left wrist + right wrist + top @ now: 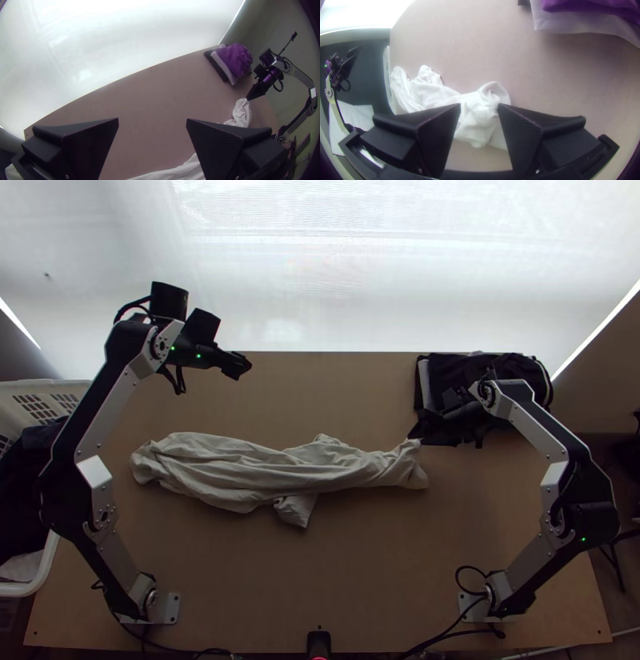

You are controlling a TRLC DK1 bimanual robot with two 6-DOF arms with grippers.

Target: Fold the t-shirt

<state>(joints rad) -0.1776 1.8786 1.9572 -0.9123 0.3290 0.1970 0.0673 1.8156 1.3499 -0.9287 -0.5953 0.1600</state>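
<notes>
T-shirt (240, 472) fabric shows between your right gripper's (418, 430) fingers, which stand partway apart, clamping nothing. Your left gripper (237, 366) is wide open and empty, beyond the shirt. That lies bunched lengthwise across your table (336, 564); a clothes pile (234, 60) sits near its far right corner.

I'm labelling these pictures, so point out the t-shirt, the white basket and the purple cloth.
T-shirt (280, 476): top view, on the middle of its bunched length.
White basket (40, 386): top view, on its far rim.
Purple cloth (235, 60): left wrist view, on its upper surface.
</notes>
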